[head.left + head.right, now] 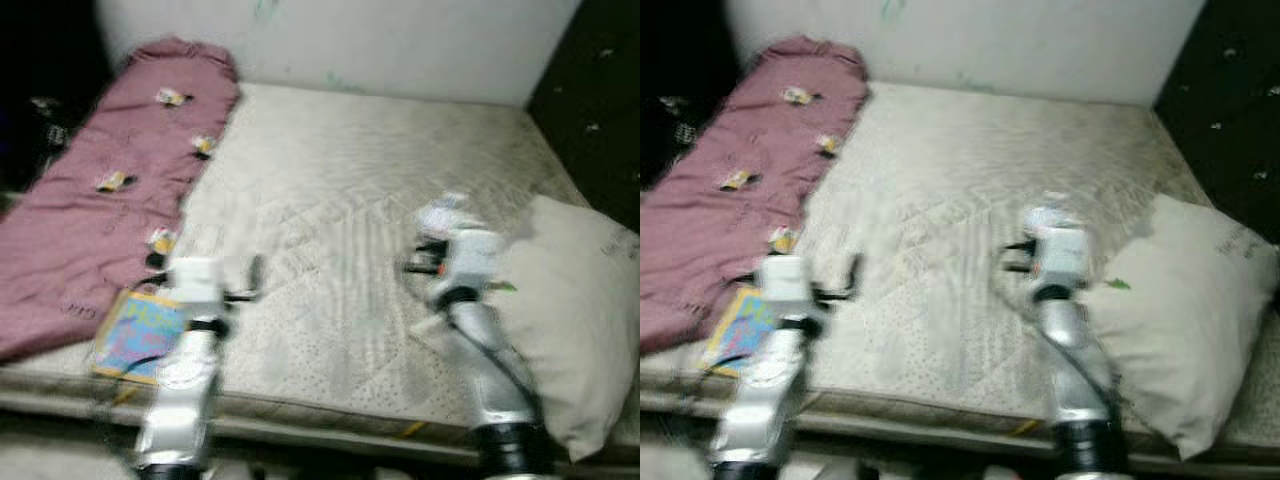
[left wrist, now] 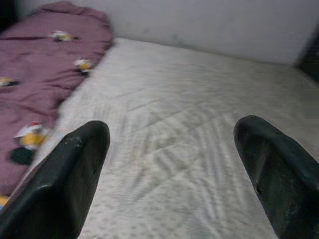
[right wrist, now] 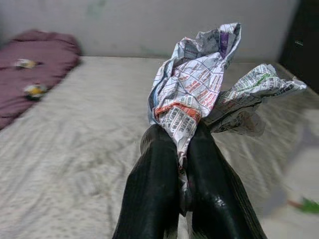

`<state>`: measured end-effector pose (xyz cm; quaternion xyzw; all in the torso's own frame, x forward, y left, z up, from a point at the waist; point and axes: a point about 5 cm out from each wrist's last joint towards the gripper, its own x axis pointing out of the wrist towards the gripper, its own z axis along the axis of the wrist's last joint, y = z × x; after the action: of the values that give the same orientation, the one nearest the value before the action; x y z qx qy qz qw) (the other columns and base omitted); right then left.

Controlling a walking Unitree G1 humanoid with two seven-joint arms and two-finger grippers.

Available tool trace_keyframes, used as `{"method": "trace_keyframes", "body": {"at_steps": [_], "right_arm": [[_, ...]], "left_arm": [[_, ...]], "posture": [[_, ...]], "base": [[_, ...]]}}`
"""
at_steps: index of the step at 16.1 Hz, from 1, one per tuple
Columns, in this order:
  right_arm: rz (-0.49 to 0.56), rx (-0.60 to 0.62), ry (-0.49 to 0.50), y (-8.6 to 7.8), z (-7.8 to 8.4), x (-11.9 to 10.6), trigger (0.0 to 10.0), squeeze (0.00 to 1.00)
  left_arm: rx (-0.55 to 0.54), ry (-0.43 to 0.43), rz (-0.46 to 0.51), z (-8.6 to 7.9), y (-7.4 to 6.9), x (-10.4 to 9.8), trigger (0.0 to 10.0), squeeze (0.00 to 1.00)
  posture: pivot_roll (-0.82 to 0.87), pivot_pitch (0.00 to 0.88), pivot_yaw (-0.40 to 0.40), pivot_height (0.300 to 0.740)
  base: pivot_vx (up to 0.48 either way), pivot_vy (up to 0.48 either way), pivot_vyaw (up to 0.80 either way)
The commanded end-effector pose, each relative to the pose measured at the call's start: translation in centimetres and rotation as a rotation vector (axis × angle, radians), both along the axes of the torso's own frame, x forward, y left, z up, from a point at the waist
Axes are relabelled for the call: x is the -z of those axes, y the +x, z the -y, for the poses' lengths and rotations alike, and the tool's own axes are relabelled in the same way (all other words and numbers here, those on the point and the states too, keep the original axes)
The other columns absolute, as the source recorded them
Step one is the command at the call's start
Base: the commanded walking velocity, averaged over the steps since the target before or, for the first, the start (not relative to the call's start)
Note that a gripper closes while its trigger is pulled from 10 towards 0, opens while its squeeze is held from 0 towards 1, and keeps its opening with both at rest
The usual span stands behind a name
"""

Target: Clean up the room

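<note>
Above the mattress (image 1: 340, 200), your right pincer (image 3: 182, 164) is clamped on crumpled newspaper (image 3: 199, 89), while your left pincer (image 2: 172, 169) hovers wide open, empty.

I see a bed with a bare, cream quilted mattress (image 1: 340, 230) pushed against a pale wall at its far edge. Along its left edge lies a mauve blanket (image 1: 100, 210) printed with small yellow figures, running from the far left corner toward the near edge. At the near left corner a colourful flat thing (image 1: 135, 335), perhaps a book, rests uncovered at that blanket's edge. A cream pillow (image 1: 575, 310) sits at the near right corner.
</note>
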<state>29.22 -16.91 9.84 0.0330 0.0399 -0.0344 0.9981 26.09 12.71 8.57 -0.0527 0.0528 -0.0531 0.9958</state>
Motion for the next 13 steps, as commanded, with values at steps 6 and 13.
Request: {"method": "trace_keyframes", "body": {"at_steps": [6, 13], "right_arm": [[-0.014, -0.031, 0.024, 0.3, -1.0, 0.1, 10.0, 0.0], [-0.053, -0.043, 0.027, 0.1, -1.3, 0.8, 10.0, 0.0]], "left_arm": [[-0.036, 0.012, -0.004, -0.9, 0.2, 0.0, 10.0, 0.0], [-0.039, 0.012, -0.008, -0.8, 0.3, 0.0, 10.0, 0.0]], "posture": [[-0.03, 0.0, -0.05, 0.74], [-0.03, 0.0, -0.058, 0.74]], "base": [[0.0, 0.441, 0.0], [0.0, 0.48, -0.42]]}}
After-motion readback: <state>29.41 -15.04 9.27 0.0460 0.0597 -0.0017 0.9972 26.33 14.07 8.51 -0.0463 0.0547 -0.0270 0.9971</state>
